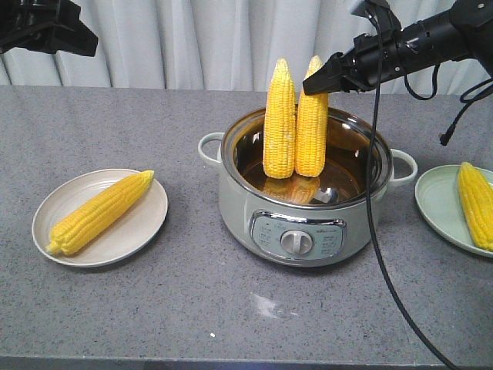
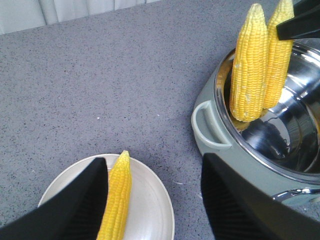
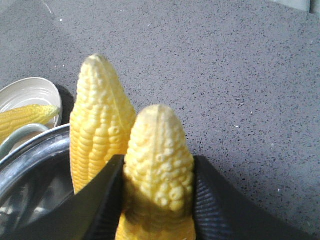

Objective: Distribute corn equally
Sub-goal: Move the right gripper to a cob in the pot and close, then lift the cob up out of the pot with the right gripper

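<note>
Right wrist-mounted view: the right gripper (image 3: 157, 172) clamps the upright bright-yellow cob (image 3: 159, 140) below its pale tip, standing in the pot (image 3: 30, 155).

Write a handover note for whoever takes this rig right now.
Left tool: open, empty, over the beige plate.
Right tool: shut on the tip of the right-hand cob, which stands upright in the pot.
Other corn: left-hand cob upright beside it; third cob lies on the beige plate; fourth cob lies on the green plate.
Done: one cob per plate.
Left: probably move each pot cob to a different plate, two apiece.
</note>
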Robot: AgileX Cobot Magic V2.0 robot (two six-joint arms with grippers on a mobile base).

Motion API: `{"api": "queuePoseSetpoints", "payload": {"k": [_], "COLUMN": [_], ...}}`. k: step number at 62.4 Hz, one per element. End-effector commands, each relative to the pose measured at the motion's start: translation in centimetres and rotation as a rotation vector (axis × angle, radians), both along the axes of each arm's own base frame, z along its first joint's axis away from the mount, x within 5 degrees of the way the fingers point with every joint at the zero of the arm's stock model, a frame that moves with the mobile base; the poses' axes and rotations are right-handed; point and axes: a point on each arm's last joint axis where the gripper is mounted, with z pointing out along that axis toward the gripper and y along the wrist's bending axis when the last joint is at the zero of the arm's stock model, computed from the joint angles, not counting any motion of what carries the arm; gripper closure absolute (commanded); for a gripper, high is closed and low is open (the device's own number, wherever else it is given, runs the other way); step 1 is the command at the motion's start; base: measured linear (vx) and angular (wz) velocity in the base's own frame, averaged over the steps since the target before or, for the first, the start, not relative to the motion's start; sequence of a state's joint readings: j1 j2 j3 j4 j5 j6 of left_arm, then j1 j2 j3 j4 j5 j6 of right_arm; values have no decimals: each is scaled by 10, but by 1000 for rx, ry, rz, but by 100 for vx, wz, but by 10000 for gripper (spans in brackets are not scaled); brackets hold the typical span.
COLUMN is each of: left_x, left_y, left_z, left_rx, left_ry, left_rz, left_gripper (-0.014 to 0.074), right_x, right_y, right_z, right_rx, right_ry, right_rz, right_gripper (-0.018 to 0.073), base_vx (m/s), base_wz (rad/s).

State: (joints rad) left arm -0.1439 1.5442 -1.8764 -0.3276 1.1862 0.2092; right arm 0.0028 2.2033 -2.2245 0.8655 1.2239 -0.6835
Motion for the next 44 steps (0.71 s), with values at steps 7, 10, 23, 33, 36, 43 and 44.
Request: {"api": "queuePoseSetpoints", "payload": {"k": [7,10,23,33,36,43,44], "left_x": [-12,-12,-12,-12,-12,-12,-12], "left_y": [0,0,0,0,0,0,0], "left_z": [22,22,22,22,22,22,22], "left_rx": [-53,-53,-53,-53,-53,-53,-53], "left_ry": [-95,-95,-95,-95,-95,-97,-97], "left_rz": [8,8,7,7,7,8,8], "left_gripper": [188,188,188,188,188,188,188], "right_x": [-15,-17,-28,-34,-36,-41,-42], "right_y": [3,3,0,-1,-1,-2,-2], "right_z": [45,49,80,94,99,109,110], "right_rx": [59,57,49,51,51,54,55], "right_ry": [-145,-163,-282,-327,-338,-371,-376], "right_rz": [41,38,-12,-32,-34,-49,-52], "right_gripper": [571,568,565,564,564,564,564], "base_vx": [0,0,0,0,0,0,0], "base_wz": [0,0,0,0,0,0,0]}}
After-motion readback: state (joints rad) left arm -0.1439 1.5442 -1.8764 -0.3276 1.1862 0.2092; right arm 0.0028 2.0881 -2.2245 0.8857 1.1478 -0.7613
